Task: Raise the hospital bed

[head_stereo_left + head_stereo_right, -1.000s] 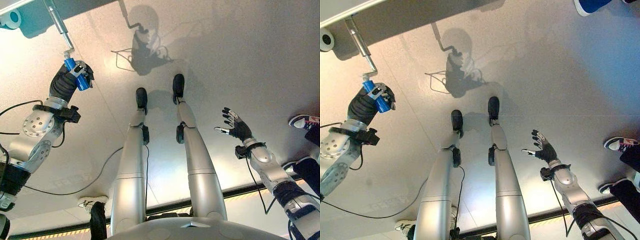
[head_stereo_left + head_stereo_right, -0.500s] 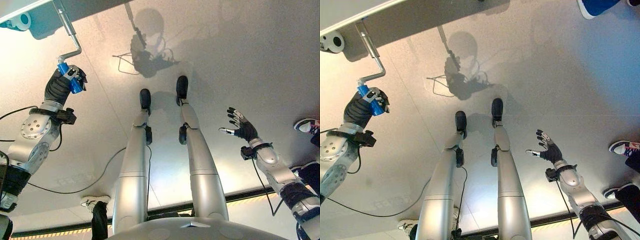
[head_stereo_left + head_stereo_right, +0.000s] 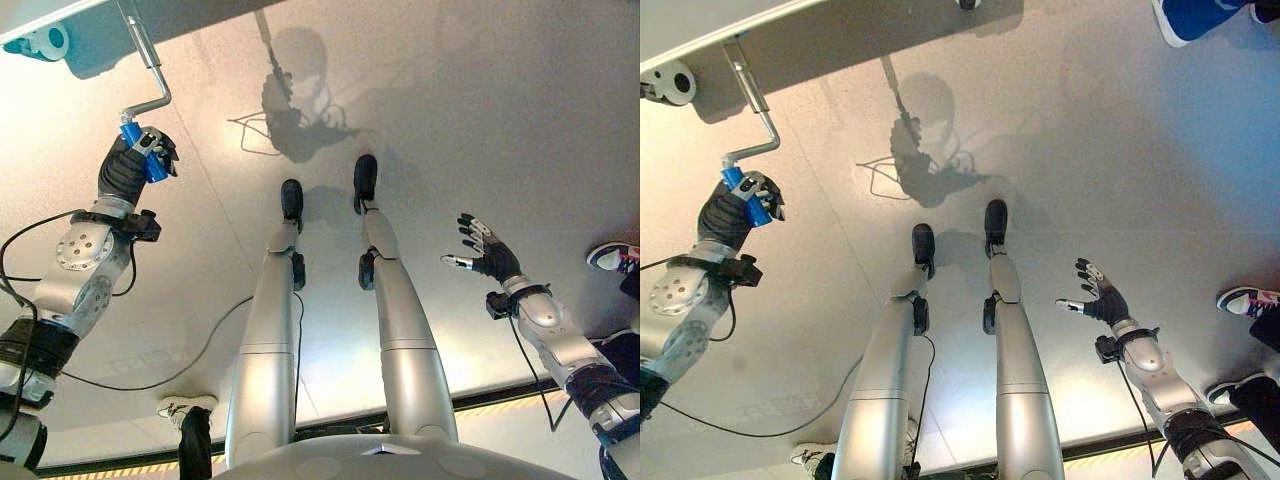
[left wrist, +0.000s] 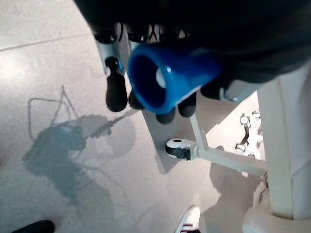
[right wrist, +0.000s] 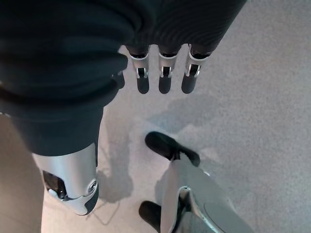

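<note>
Pale, glossy flooring [image 3: 480,120] stretches beneath the edge of a hospital bed [image 3: 700,25], whose grey frame crosses the upper left corner of the head views. From that frame a bent metal crank [image 3: 148,72] drops down and ends in a blue handle [image 3: 137,143], low at the robot's left side. The left hand [image 3: 140,160] is clamped on the blue handle, fingers curled round it; the left wrist view looks straight at the open blue end of the grip [image 4: 167,75] with the dark fingertips [image 4: 115,92] wrapped beside it. A white caster wheel [image 3: 45,42] of the bed sits just beside the crank's upper end, and in the left wrist view another caster [image 4: 179,148] hangs on a white strut of the frame. Well apart, out at the robot's right side, the right hand [image 3: 482,252] hovers over the floor holding nothing, fingers spread and straight; its own wrist view shows the fingers [image 5: 163,73] hanging in a relaxed row. At the far right edge stands a person's sneaker [image 3: 612,257], another blue shoe [image 3: 1185,18] shows at the top right, and a white shoe [image 3: 185,405] near the lower left.
</note>
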You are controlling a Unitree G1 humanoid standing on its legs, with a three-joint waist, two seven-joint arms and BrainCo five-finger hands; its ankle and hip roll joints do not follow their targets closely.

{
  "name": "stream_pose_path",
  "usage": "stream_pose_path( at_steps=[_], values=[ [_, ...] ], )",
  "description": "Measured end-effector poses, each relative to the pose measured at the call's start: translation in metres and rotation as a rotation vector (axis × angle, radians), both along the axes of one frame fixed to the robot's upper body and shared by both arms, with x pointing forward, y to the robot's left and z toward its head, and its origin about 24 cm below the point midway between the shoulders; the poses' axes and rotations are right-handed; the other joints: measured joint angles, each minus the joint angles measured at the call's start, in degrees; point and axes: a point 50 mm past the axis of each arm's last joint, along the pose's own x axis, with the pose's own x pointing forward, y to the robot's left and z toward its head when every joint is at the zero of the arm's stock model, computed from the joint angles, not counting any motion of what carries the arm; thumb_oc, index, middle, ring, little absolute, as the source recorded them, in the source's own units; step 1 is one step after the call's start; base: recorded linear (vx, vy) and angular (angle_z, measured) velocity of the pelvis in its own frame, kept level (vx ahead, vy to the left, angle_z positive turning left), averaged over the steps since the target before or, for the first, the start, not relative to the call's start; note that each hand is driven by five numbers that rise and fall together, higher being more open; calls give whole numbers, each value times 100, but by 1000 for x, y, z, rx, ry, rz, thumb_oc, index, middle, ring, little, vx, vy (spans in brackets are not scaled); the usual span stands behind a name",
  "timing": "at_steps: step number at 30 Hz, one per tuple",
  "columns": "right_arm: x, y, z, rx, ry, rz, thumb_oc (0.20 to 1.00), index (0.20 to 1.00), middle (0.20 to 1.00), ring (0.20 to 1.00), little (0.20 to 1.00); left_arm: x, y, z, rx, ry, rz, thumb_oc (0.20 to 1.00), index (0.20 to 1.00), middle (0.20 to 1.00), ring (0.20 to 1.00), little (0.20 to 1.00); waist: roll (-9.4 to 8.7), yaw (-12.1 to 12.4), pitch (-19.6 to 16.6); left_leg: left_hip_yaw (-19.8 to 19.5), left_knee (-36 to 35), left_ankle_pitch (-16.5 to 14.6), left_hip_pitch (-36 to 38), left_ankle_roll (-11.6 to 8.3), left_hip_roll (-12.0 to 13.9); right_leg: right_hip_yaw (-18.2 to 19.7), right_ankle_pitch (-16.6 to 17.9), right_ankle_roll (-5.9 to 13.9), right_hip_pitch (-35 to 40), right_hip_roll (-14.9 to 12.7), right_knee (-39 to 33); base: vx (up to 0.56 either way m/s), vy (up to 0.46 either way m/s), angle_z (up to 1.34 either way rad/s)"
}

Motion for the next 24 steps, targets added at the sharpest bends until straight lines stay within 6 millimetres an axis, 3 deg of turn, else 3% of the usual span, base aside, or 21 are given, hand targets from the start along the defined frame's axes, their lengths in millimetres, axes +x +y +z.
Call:
stream_pose_path(
  at_steps=[5,8,12,24],
  values=[
    [-1,5,-4,2,16,20,1000,1000,1000,1000,1000,10,23,-11,-17,63,153,200,200,200,200,200,-99,-68,-105,0,43,6,-72,13,-18,2,14,23,-39,-14,-10,0,0,0],
    [-1,8,-4,7,16,28,1000,1000,1000,1000,1000,17,40,-15,-18,121,260,200,200,200,200,200,-217,-308,-162,-5,93,12,-263,42,-42,-3,55,72,-176,-10,-63,0,0,0],
    [1,10,-3,9,15,30,1000,1000,1000,1000,1000,36,34,-18,-67,157,307,200,200,200,200,200,-284,-437,-133,5,173,-9,-374,118,-56,11,97,92,-238,-21,-97,-1,-2,-2],
    [7,13,0,31,4,28,1000,1000,1000,1000,1000,58,22,-19,-89,197,327,200,200,200,200,200,-358,-507,-94,14,241,-89,-409,119,-28,42,65,126,-263,-6,-101,2,2,-1]
  ],
)
